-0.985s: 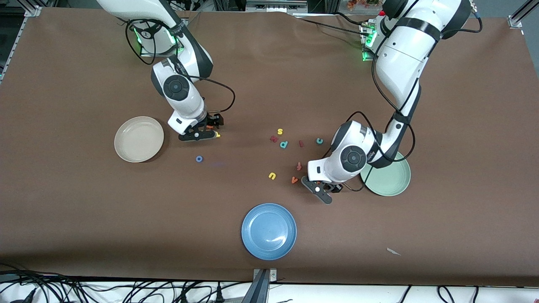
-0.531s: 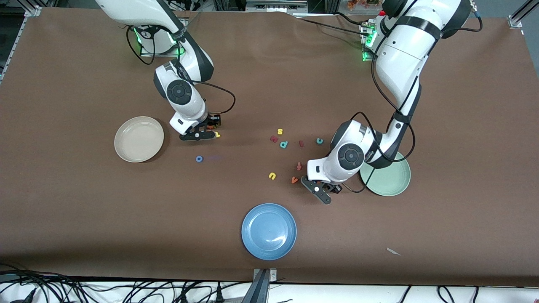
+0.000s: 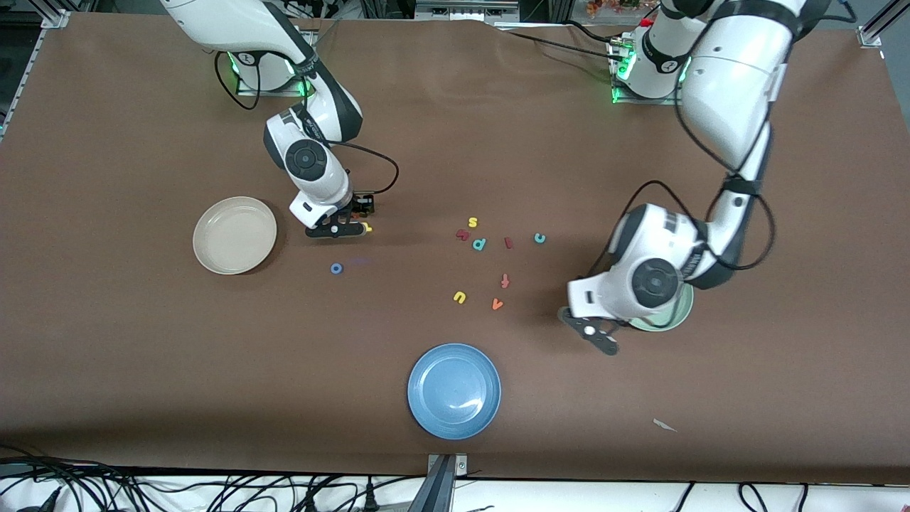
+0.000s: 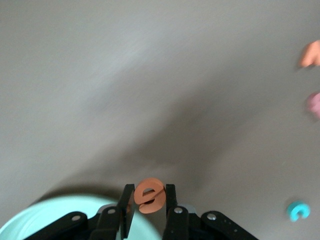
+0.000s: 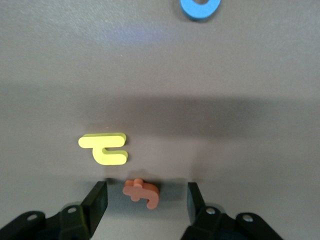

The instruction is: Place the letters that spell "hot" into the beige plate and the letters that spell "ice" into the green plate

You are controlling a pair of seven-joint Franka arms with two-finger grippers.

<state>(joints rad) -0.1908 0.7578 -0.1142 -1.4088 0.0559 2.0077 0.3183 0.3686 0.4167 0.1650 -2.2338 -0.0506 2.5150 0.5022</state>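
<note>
My left gripper (image 4: 149, 190) is shut on the orange e (image 4: 149, 196) and holds it in the air by the rim of the green plate (image 4: 45, 220). In the front view that gripper (image 3: 590, 331) hangs beside the plate (image 3: 668, 326), which the arm mostly hides. My right gripper (image 5: 146, 187) is open and low over the table, its jaws on either side of the orange t (image 5: 142, 193) without touching it. The yellow h (image 5: 104, 148) lies just past the t, and the blue o (image 3: 336, 268) is nearer the camera. The beige plate (image 3: 234, 235) sits beside the right gripper (image 3: 338, 229). The teal c (image 3: 539, 238) and dark red i (image 3: 508, 242) lie mid-table.
Other loose letters mid-table: yellow s (image 3: 473, 222), teal p (image 3: 479, 244), yellow u (image 3: 459, 297), orange v (image 3: 497, 304) and a redder f-shaped letter (image 3: 505, 280). A blue plate (image 3: 453, 390) sits near the front edge.
The left arm has risen with the orange e and swung toward the green plate. The right gripper has shifted slightly and its jaws have narrowed around the t.
</note>
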